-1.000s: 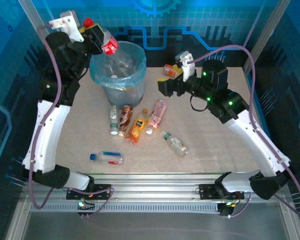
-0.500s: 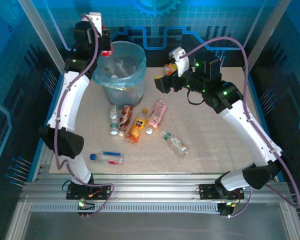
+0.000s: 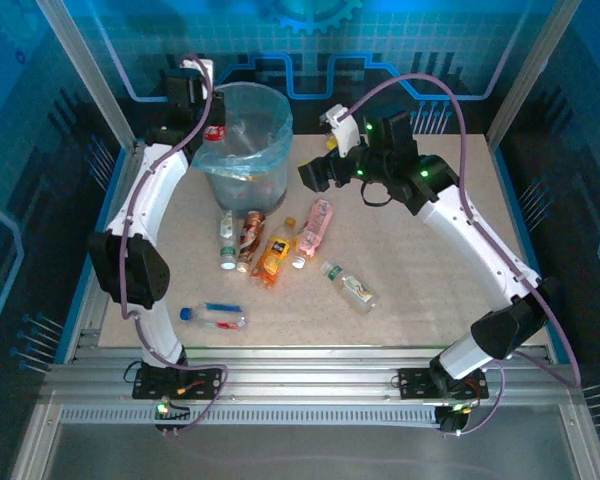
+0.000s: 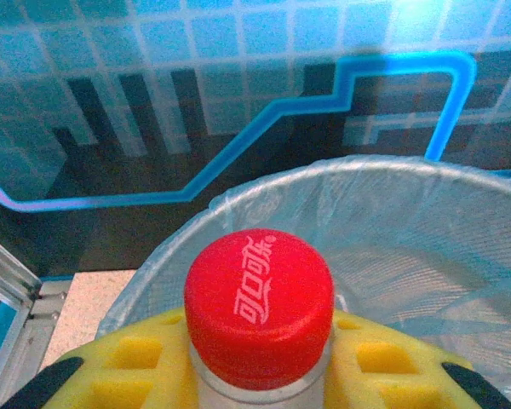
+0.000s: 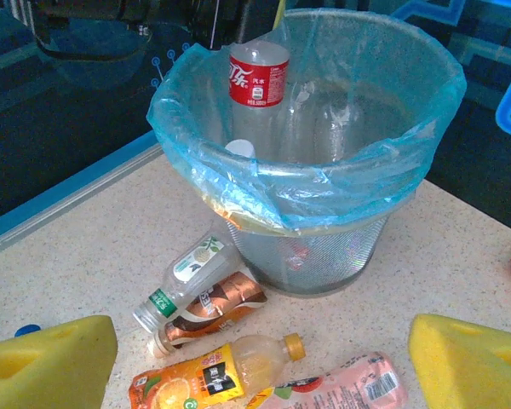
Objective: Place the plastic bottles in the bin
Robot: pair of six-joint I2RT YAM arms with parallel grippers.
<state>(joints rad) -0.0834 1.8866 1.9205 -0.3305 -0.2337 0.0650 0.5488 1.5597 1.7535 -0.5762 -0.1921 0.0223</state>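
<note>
Top external view, left arm swung upright beside bin (image 3: pixel 272 150) at nine o'clock, left fingers (image 3: pixel 202 114) clenched on red-capped bottle (image 4: pixel 260 307), right fingers (image 3: pixel 307 175) right of bin, spread wide, empty.

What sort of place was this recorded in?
Probably a lab or demo robot cell: a speckled table boxed in by aluminium framing, blue circuit-pattern wall panels, and a bagged bin with scattered bottles.

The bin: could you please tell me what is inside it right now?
A red-labelled bottle, gripped at its neck by the left gripper, hangs upright inside the bin, beside a white cap and a faint clear bottle. The bag's rim hides the bottom.
</note>
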